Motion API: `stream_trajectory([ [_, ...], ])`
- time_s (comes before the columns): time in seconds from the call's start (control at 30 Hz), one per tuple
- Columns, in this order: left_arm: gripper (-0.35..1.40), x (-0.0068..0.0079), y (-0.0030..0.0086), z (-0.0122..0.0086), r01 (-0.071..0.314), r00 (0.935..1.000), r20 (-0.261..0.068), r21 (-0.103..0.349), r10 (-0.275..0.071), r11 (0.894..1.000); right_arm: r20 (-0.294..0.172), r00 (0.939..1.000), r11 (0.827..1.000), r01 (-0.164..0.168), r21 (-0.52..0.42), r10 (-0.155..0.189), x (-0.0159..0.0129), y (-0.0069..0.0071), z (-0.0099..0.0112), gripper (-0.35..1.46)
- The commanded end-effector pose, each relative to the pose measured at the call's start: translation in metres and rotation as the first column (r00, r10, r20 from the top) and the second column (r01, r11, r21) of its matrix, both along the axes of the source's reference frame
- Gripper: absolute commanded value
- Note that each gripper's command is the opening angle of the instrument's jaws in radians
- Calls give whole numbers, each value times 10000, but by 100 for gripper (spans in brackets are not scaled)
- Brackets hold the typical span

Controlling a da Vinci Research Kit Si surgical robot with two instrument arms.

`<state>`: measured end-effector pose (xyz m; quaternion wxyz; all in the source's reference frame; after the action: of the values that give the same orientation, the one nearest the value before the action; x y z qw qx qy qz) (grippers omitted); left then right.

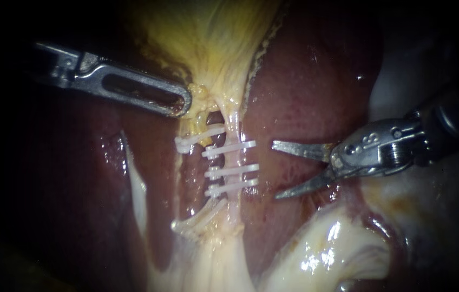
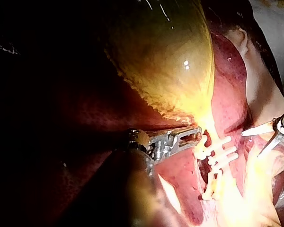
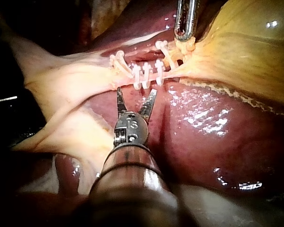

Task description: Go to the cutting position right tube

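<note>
The right tube (image 1: 234,159) runs down from the yellow gallbladder (image 1: 213,38) and carries three white clips (image 1: 232,172) across it. The left tube (image 1: 203,212) beside it also bears white clips. My right instrument (image 1: 275,170) has two thin blades standing open, tips just right of the clipped tube and level with its middle clips, touching nothing. In the right wrist view the blades (image 3: 136,92) point at the clips (image 3: 144,75) from close by. My left instrument (image 1: 185,104) has its slotted jaws shut on gallbladder tissue just above the clips.
Dark red liver (image 1: 305,92) lies on both sides of the tubes. Pale glistening tissue (image 1: 321,249) sits below my right instrument. A thin pale band (image 1: 135,178) runs down the liver left of the tubes.
</note>
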<state>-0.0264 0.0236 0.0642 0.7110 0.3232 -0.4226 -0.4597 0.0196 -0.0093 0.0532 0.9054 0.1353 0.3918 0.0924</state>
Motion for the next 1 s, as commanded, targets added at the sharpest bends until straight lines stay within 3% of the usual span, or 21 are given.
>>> stream_trajectory([
  [0.03, -35, 1, 0, -1, -6, 10000, 12, -1, 6, 10000, -3, 10000, 10000, 2, 2, -2, 0, 0, 0, 135],
  [0.13, -35, 4, 1, -4, -24, 10000, 28, 14, 24, 10000, -15, 10000, 10000, 20, 22, -20, 0, 0, 0, 135],
  [0.33, -35, 25, 3, -22, -57, 10000, 67, 67, 57, 10000, -35, 10000, 10000, 47, 61, -46, 2, 0, 0, 135],
  [0.53, -35, 53, 24, -55, 314, 9995, -69, 129, -313, 9994, -46, 10000, 9999, 61, 81, -61, 3, 0, 0, 135],
  [0.63, -35, 63, 35, -68, 422, 9991, -52, -75, -423, 9991, -69, 9999, 9999, 93, 120, -92, 4, 0, 0, 135],
  [0.87, -35, 67, 38, -71, 469, 9988, -99, -127, -470, 9988, -329, 9990, 9987, 307, 403, -294, 12, 1, 0, 135],
  [1.0, -35, 66, 36, -69, 478, 9988, -108, -140, -479, 9988, -614, 9981, 9936, 12, 1130, 58, 21, 3, 1, 135],
])
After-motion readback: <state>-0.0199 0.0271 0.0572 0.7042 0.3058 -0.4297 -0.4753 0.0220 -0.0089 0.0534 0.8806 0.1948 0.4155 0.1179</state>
